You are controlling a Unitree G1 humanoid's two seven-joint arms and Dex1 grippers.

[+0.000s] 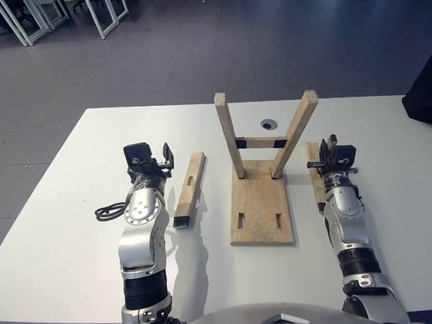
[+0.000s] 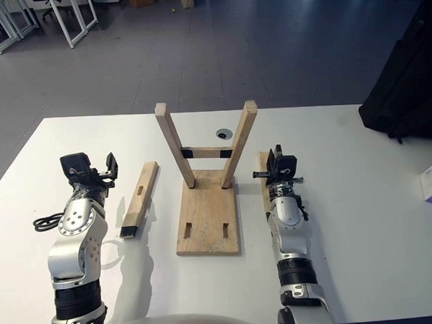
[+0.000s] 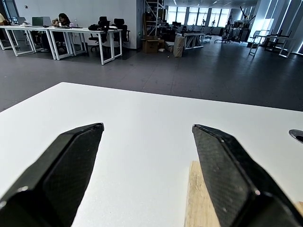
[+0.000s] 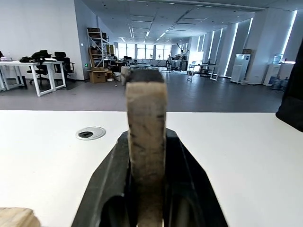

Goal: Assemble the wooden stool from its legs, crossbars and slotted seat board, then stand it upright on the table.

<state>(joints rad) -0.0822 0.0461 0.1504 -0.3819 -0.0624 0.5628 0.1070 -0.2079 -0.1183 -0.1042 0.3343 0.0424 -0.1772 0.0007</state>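
Clamping a largely hidden crossbar, the right gripper sits beside the seat board; the left gripper gapes empty.

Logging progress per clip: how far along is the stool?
Done: two upright wooden legs joined by a black-ended wooden crossbar stand in the flat slotted wooden seat board. In hand: the right hand is shut on a second crossbar, above a third wooden leg lying right of the board. Left: the two near slots are empty, a fourth wooden leg lies loose by the open left hand. Standing upright not yet done.
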